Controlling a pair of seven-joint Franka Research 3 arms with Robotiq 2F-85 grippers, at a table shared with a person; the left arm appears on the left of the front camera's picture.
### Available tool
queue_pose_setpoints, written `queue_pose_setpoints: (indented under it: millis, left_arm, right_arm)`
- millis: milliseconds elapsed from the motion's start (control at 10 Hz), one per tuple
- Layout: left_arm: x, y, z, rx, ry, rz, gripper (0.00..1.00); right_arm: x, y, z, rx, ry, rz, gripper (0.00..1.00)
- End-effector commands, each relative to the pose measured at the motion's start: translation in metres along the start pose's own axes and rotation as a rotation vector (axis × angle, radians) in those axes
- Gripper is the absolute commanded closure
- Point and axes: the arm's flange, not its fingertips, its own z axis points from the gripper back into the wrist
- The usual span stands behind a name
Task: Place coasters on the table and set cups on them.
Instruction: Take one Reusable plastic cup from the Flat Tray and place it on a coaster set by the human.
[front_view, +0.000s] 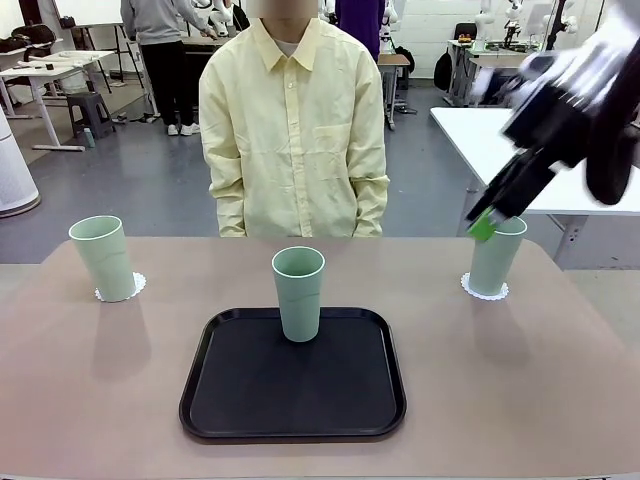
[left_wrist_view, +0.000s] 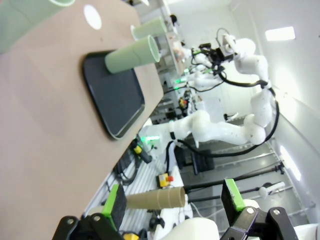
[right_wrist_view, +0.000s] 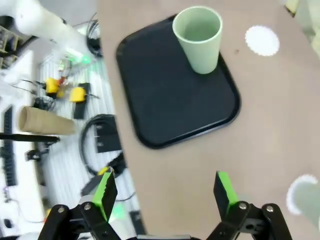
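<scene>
At the far left of the table (front_view: 100, 400), the left cup (front_view: 103, 257) stands upright on the left coaster (front_view: 120, 291). The coaster's scalloped rim peeks out around the cup's base.

In its own wrist view, the left end effector (left_wrist_view: 173, 198) hangs past the table's edge. Its green-padded fingers (left_wrist_view: 114, 202) are spread wide with nothing between them.

In the middle, a black tray (front_view: 293, 400) lies toward the near side. The middle cup (front_view: 298, 293) stands upright on the tray's far part, with no doily under it.

Just beyond the tray's far edge, a bare coaster (right_wrist_view: 262, 40) lies flat on the table, apart from every cup. The left wrist view also shows it (left_wrist_view: 92, 16). Across the table, behind the middle cup, a person (front_view: 292, 130) in a pale yellow shirt stands with arms down.

At the far right, the right cup (front_view: 495, 257) stands upright on the right coaster (front_view: 484, 291).

The right end effector (front_view: 490, 222) is motion-blurred and hangs at this cup's rim, one green pad overlapping the rim's near-left side. I cannot tell whether it touches the cup.

From its wrist view, the right end effector (right_wrist_view: 164, 190) is spread fully apart and empty, over the table's near edge beside the tray (right_wrist_view: 170, 95). The right cup's base (right_wrist_view: 306, 195) is blurred at the picture's lower right.
</scene>
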Motion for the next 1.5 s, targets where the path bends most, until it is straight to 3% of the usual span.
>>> queue_pose_setpoints:
  millis: [0,200,300,400,900,1000,1100,1400]
  left_arm:
    - [-0.001,-0.003,0.002,-0.002,-0.007,-0.003,0.0]
    - [-0.001,-0.003,0.002,-0.002,-0.007,-0.003,0.0]
    - [-0.001,-0.003,0.002,-0.002,-0.007,-0.003,0.0]
    - [-0.001,-0.003,0.002,-0.002,-0.007,-0.003,0.0]
    - [-0.001,-0.003,0.002,-0.002,-0.007,-0.003,0.0]
    - [-0.001,-0.003,0.002,-0.002,-0.007,-0.003,0.0]
    - [-0.001,-0.003,0.002,-0.002,-0.007,-0.003,0.0]
    - [-0.001,-0.003,0.002,-0.002,-0.007,-0.003,0.0]
  right_arm:
    - [-0.014,-0.022,-0.035,-0.087,-0.093,0.101,0.0]
    - [-0.022,-0.05,-0.05,-0.115,-0.128,0.092,0.0]
    - [-0.028,-0.059,-0.052,-0.024,-0.124,0.019,0.0]
    - [-0.018,-0.035,-0.046,-0.133,-0.065,0.081,0.0]
    - [-0.018,-0.039,-0.044,-0.13,-0.081,0.087,0.0]
    - [-0.03,-0.065,-0.044,-0.035,-0.205,0.245,0.0]
    - [-0.036,-0.092,-0.071,0.074,-0.292,0.303,0.0]
    - [-0.046,-0.136,-0.141,0.243,-0.363,0.342,0.0]
